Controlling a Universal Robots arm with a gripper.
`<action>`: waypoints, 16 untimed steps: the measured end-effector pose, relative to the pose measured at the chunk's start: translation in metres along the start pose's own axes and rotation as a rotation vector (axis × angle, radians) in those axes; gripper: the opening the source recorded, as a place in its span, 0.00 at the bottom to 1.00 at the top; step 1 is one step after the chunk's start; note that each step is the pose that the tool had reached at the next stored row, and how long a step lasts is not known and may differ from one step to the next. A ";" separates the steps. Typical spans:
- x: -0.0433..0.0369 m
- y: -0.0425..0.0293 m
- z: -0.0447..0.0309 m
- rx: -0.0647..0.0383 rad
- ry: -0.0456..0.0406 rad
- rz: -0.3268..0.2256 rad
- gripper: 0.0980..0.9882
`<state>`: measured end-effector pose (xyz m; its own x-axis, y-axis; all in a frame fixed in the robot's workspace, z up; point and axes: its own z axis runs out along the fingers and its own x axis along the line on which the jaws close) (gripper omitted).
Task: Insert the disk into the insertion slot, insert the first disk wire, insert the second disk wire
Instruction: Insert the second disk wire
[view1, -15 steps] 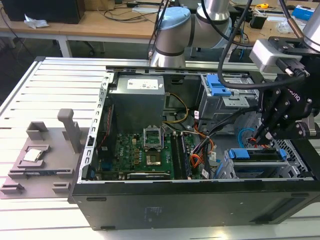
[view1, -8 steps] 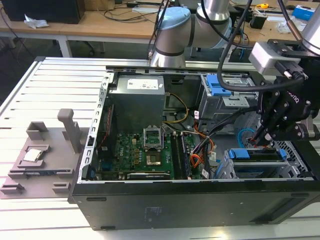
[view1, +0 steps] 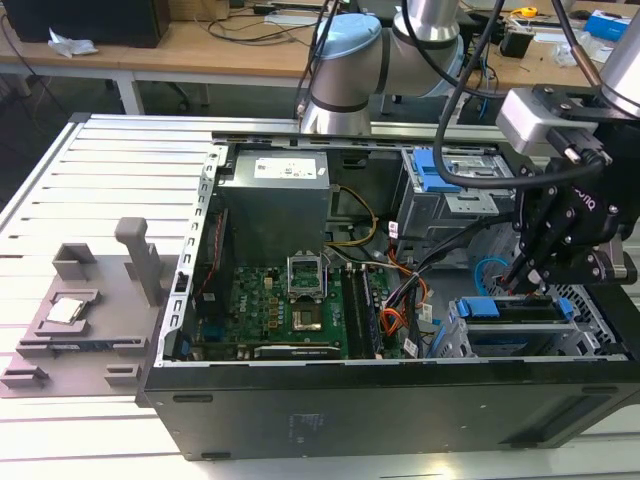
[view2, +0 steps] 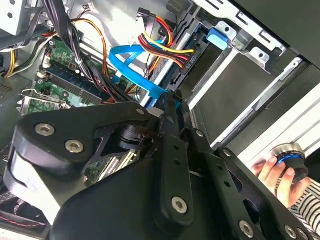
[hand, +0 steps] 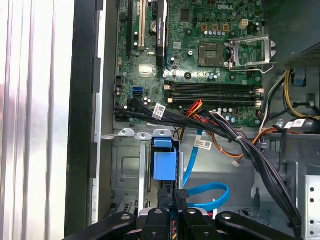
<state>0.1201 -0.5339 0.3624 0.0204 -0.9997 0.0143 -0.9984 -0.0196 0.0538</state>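
The gripper (view1: 527, 283) is seen at the right of the exterior view, its fingers (view2: 170, 107) drawn together on what appears to be a black wire connector (hand: 170, 192) (the contact itself is partly hidden). The disk (view1: 515, 318), in its blue frame, already sits in the insertion slot (view1: 455, 340) at lower right, so a wire insertion is judged to be in hand; careful alignment is called for. A blue data cable (view2: 132, 67) and a person's hand (view2: 272, 172) are shown in the second wrist view; the motherboard (hand: 200, 45) is shown in the first wrist view.
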 end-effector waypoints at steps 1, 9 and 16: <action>0.0000 -0.0001 0.0006 0.000 -0.0001 0.000 0.07; -0.0001 -0.0007 0.0057 0.000 0.0000 0.000 0.07; -0.0001 -0.0056 0.0136 0.000 0.0000 0.000 0.07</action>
<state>0.1250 -0.5339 0.3485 0.0204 -0.9997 0.0143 -0.9984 -0.0196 0.0538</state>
